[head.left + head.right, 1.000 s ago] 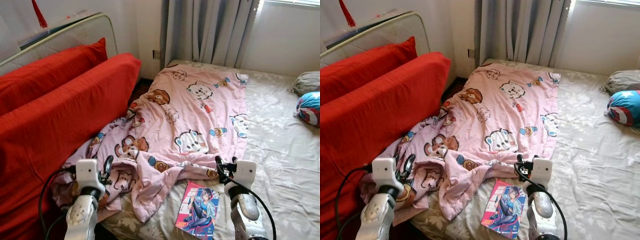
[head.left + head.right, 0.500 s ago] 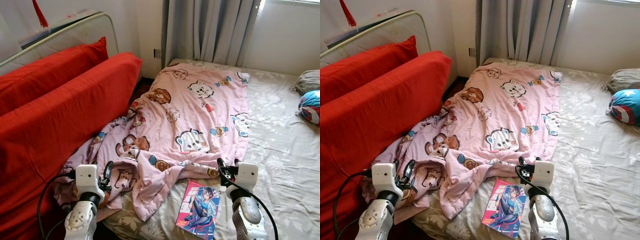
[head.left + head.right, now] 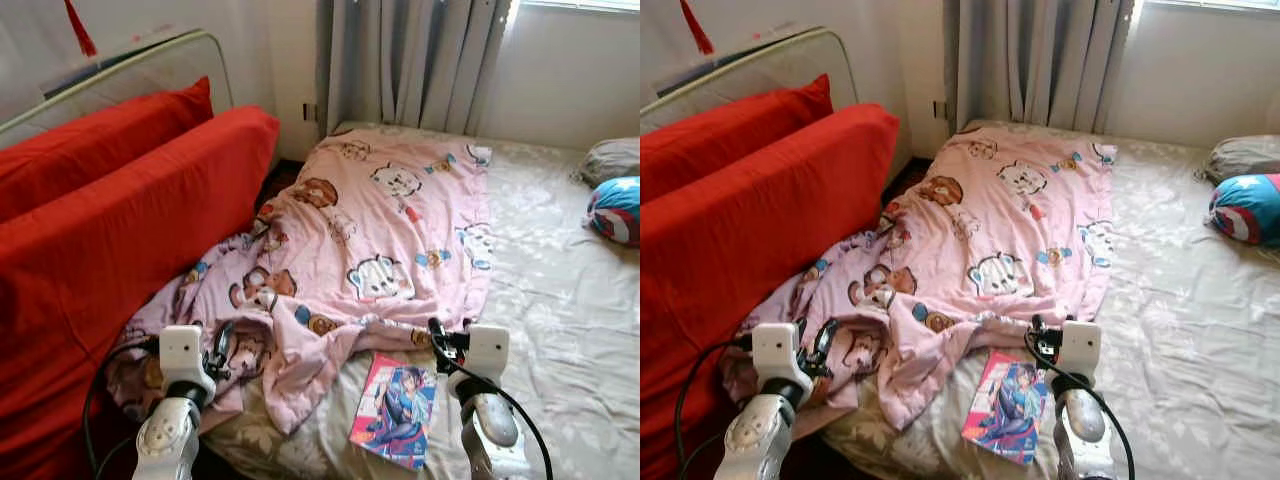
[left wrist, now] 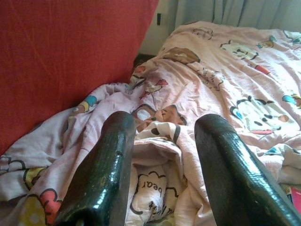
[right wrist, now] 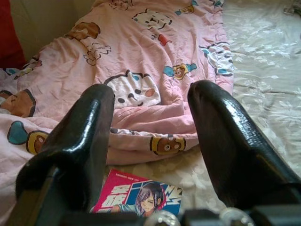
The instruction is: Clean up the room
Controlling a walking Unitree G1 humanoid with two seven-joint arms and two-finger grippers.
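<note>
Left gripper point(image 4: 162, 155) and right gripper point(image 5: 150, 141), fingers spread and empty, poised above the crumpled pink blanket point(image 3: 380, 235) and comic book point(image 3: 395, 410) on the bed point(image 3: 560, 330).

Bright, soft daylight throughout, entering from the white-framed window point(image 3: 575, 5) at one o'clock behind the grey pleated curtain point(image 3: 410, 60). Washed-out glare on the pale floral bedsheet point(image 3: 560, 260) toward three o'clock. Deep shade beneath the red fabric-covered mattress point(image 3: 110, 250) at seven o'clock. Head views slightly soft, mildly noisy. Glossy highlights on the blurred, near black fingers point(image 4: 101, 179) in both wrist views.
</note>
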